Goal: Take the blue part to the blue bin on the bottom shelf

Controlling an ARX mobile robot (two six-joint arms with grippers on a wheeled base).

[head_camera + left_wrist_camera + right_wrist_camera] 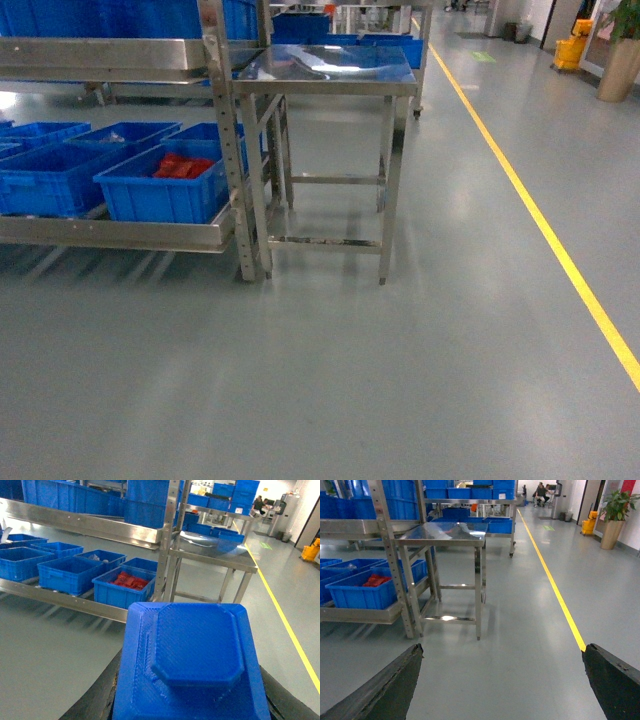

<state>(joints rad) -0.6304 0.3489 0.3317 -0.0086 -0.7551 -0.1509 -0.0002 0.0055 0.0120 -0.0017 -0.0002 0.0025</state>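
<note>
Blue plastic part (pixel 192 665), a flat ridged block with an octagonal raised face, fills the bottom of my left wrist camera, held in my left gripper (pixel 192 707), whose dark fingers (pixel 95 702) press against it on both sides, closed on the part. My right gripper (pixel 502 685) stands wide open with nothing between its black fingers (pixel 380 687), above bare grey floor (pixel 330 380). Neither gripper shows in my head view. Beyond the part, the bottom shelf (pixel 120 233) of the stainless-steel rack carries a row of blue plastic crates behind its flat front rail. The nearest blue crate (pixel 165 185), at the shelf's right end, holds red pieces (pixel 182 166). Just beside the rack stands a small stainless-steel table (pixel 325 70) with a shiny top. A yellow floor line (pixel 540 220) runs away on the right toward a yellow mop bucket (pixel 570 48).
</note>
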